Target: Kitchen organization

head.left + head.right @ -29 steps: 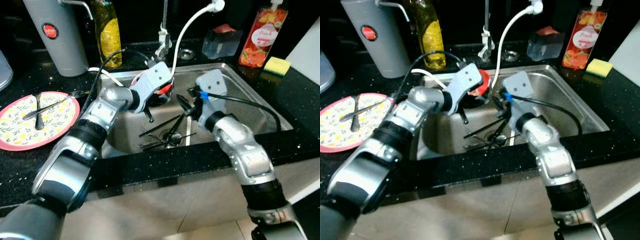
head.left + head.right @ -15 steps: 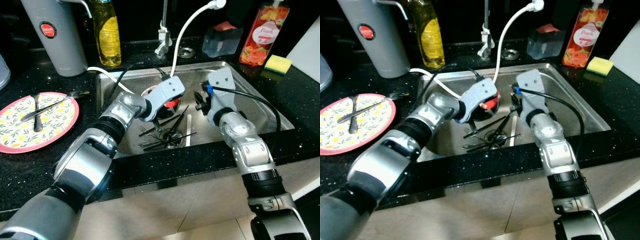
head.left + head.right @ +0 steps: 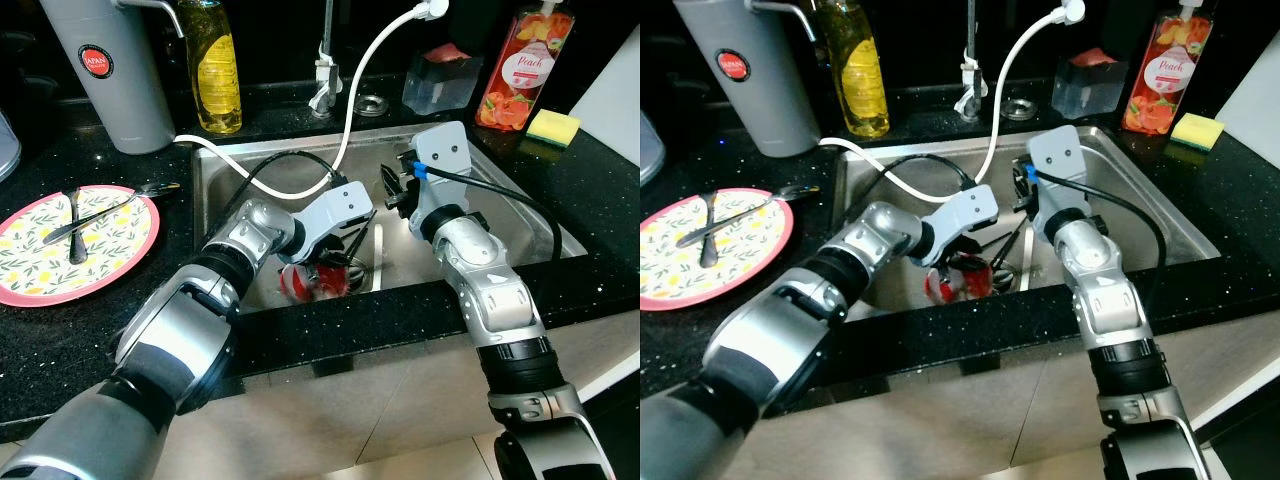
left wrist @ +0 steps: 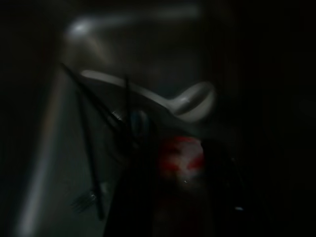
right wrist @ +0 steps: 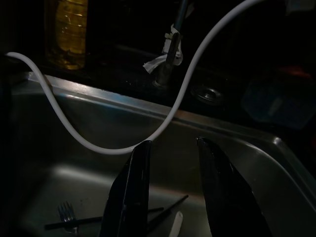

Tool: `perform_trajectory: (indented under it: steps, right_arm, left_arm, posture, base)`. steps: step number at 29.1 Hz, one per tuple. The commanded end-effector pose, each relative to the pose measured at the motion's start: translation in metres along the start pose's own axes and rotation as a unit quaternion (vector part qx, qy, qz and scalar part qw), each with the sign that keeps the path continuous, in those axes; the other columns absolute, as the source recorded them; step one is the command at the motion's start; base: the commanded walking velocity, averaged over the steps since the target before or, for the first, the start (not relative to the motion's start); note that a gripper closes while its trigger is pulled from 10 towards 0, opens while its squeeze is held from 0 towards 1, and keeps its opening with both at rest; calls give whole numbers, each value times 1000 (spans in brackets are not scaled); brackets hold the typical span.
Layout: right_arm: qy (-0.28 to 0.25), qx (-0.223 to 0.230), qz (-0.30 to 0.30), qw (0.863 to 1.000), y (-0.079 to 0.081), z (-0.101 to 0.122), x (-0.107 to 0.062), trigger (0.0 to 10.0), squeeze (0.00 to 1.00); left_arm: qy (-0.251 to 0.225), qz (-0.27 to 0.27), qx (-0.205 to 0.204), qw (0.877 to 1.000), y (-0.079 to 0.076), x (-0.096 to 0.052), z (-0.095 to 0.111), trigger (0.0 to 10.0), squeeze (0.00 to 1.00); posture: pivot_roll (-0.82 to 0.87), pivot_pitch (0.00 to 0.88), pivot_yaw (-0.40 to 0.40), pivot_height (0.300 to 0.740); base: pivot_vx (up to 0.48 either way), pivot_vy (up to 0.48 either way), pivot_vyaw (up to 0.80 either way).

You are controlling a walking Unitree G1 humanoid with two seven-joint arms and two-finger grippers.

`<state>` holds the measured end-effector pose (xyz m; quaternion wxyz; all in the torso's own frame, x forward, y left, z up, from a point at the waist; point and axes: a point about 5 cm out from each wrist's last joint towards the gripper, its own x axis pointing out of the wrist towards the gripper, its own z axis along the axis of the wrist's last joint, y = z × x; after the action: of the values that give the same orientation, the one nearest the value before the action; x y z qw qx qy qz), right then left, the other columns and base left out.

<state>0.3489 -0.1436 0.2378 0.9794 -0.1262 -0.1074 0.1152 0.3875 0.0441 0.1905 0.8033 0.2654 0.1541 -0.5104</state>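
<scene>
A steel sink (image 3: 520,215) holds several black utensils (image 3: 352,250) and a white spoon (image 3: 377,256). My left gripper (image 3: 316,270) reaches low into the basin, shut on a small red cup (image 3: 298,284) that rests near the front wall. In the dark left wrist view the red cup (image 4: 180,159) sits between the fingers, with the white spoon (image 4: 190,98) and a fork (image 4: 88,200) beyond. My right gripper (image 3: 392,192) hovers over the basin's right half. It is open, and its fingers (image 5: 132,190) have nothing between them.
On the left counter lies a patterned plate (image 3: 30,270) with a fork and spoon on it. Behind stand a grey flask (image 3: 110,75) and an oil bottle (image 3: 215,65). A white hose (image 3: 365,75) arcs over the sink. At the back right are a peach soap bottle (image 3: 515,70) and a yellow sponge (image 3: 553,126).
My left gripper has carried the red cup from the sink's back left rim down towards the front of the basin. The right gripper has risen slightly and drawn back from the utensils.
</scene>
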Motion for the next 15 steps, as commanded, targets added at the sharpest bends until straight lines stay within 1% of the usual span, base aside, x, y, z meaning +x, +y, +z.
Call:
perform_trajectory:
  steps: [1,2,3,4,5,6,7,8,9,11,12,14,15]
  right_arm:
    - [-13,7,-1,1000,0,2,-1,10000,0]
    - [-13,7,-1,1000,0,2,-1,10000,0]
    - [-19,9,-1,1000,0,4,-1,10000,0]
    - [-25,11,-2,1000,-1,6,-2,10000,0]
    - [-38,17,-2,999,-1,10,-3,10000,0]
    - [-38,17,-2,999,-1,10,-3,10000,0]
    - [-49,24,3,999,2,14,-4,10000,0]
    - [-53,26,6,998,4,15,-5,10000,0]
    - [-53,26,6,998,4,15,-5,10000,0]
    - [-63,31,15,997,9,18,-7,10000,0]
    - [-63,31,15,997,9,18,-7,10000,0]
    - [-68,36,21,997,13,19,-9,10000,0]
    - [-69,38,24,997,15,19,-10,10000,0]
  left_arm:
    - [-83,72,-3,994,22,-17,32,10000,0]
    - [-83,72,-3,994,22,-17,32,10000,0]
    - [-111,104,-1,988,32,-28,45,10000,0]
    - [-119,126,20,985,39,-37,53,10000,0]
    - [-121,174,60,975,48,-54,64,10000,0]
    - [-121,174,60,975,48,-54,64,10000,0]
    - [-124,196,69,970,50,-65,65,10000,0]
    - [-124,201,68,969,49,-68,63,10000,0]
    - [-124,201,68,969,49,-68,63,10000,0]
    - [-112,218,67,967,43,-81,49,10000,0]
    - [-112,218,67,967,43,-81,49,10000,0]
    - [-97,229,70,966,35,-95,33,10000,0]
    - [-95,230,64,966,31,-103,26,10000,0]
  posture:
    - [23,17,14,740]
    - [23,17,14,740]
    - [23,17,15,740]
    - [25,17,16,740]
    - [32,14,22,740]
    - [32,14,22,740]
    - [31,15,25,740]
    - [32,15,27,740]
    - [32,15,27,740]
    - [33,16,31,740]
    - [33,16,31,740]
    - [36,16,34,740]
    - [43,16,34,740]
  base:
    - [0,0,0]
    - [0,0,0]
    - [0,0,0]
    - [0,0,0]
    - [0,0,0]
    - [0,0,0]
    - [0,0,0]
    - [0,0,0]
    - [0,0,0]
    - [0,0,0]
    - [0,0,0]
    - [0,0,0]
    - [0,0,0]
